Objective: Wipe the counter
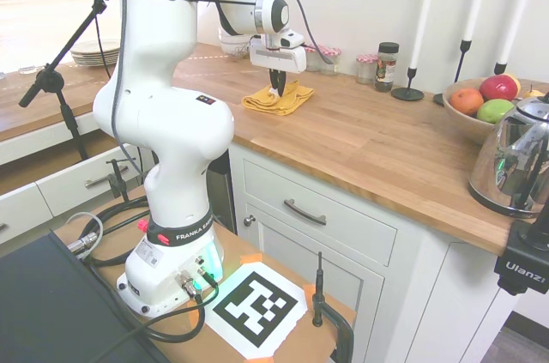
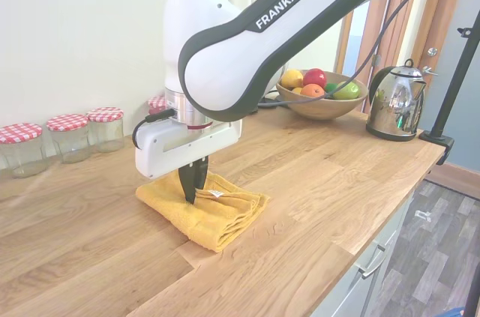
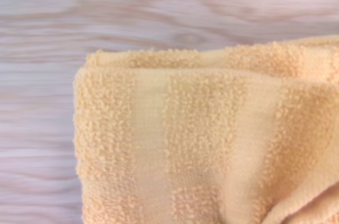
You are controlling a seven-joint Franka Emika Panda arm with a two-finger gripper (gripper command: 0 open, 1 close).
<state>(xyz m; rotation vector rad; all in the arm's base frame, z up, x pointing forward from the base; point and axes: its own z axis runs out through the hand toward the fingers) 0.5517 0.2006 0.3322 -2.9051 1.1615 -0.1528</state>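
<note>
The gripper [image 2: 190,191] is pointed straight down, its fingers drawn together and pressed down on the cloth [image 2: 206,210] at the cloth's middle. The cloth is spread directly under and around the fingertips and lies on the counter [image 2: 322,174], which runs on beneath the gripper and away to both sides. The counter is warm-brown butcher block with visible plank strips and grain, and looks dry and unmarked near the gripper. Jars [image 2: 71,136] stand behind the gripper by the wall; a fruit bowl [image 2: 321,104] and kettle [image 2: 395,101] sit well apart from it.
</note>
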